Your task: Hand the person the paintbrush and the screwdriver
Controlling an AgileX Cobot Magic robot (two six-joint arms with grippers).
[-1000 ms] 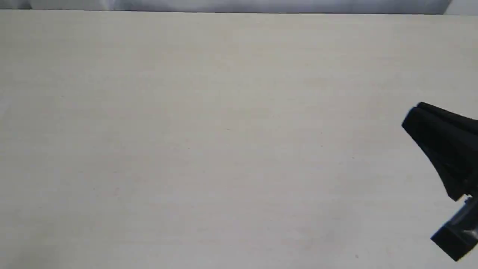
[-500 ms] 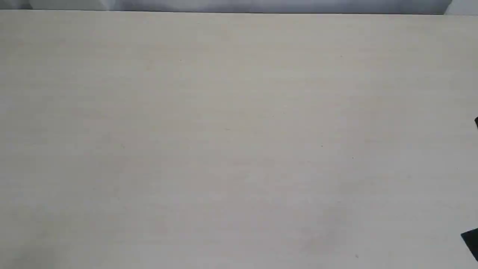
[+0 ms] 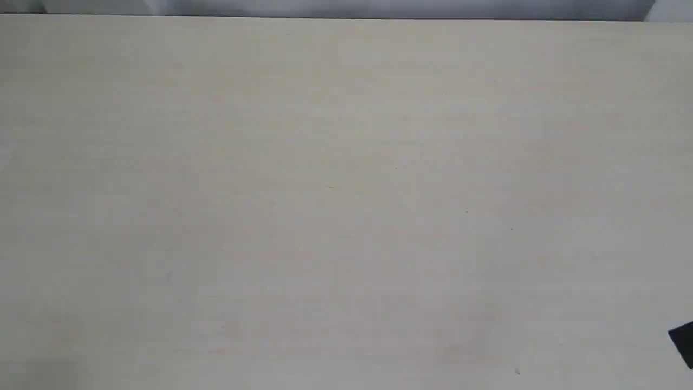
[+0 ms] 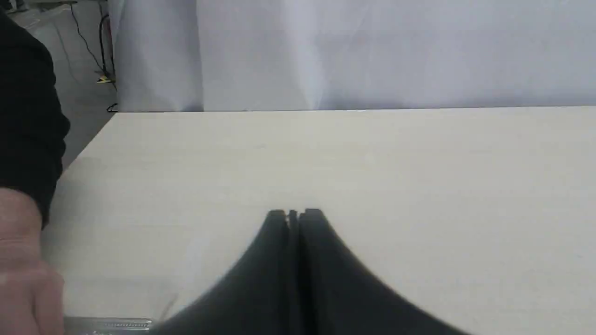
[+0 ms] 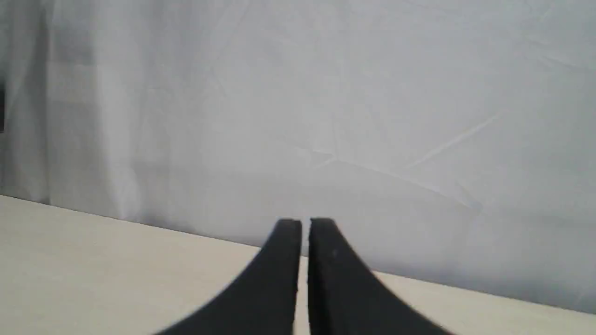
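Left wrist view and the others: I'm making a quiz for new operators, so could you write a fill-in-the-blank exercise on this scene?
1. The black left gripper has its jaws ____, holding nothing.
2. The person's bare light-skinned hand comes out of a ____ sleeve.
3. Behind the pale wooden table hangs a ____ cloth backdrop.
4. In the exterior view, a black arm part shows only at the ____ edge.
Missing words: shut; black; white; right.

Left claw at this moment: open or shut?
Shut. The left claw shows both fingertips pressed together, no gap between.
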